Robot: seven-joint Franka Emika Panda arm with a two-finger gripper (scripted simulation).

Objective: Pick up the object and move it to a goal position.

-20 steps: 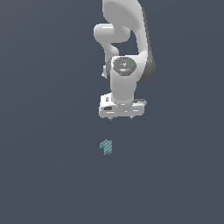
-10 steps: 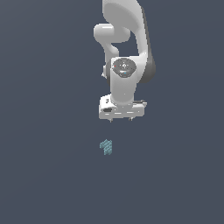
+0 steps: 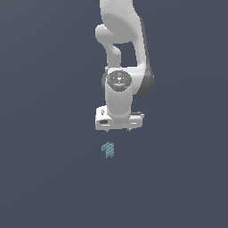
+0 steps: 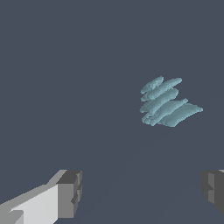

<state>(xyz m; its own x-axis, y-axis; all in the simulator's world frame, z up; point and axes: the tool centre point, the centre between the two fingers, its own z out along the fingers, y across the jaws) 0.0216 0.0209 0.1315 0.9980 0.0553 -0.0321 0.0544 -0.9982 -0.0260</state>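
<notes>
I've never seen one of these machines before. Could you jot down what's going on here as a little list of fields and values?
Machine: one white robot arm, a simulator's render
Gripper: open, fingers wide apart, holding nothing
Object: tiny teal-blue striped piece, irregular outline, lying on the dark surface
Relation: gripper hangs above the object, not touching it
Wrist view: object sits ahead of the fingers, not between them
Task stage: object not yet picked up
Goal position: no marker visible

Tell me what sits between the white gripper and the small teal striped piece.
Nothing: only bare dark surface separates the white gripper from the teal striped piece in the exterior view. The wrist view shows the same between open fingers.
</notes>
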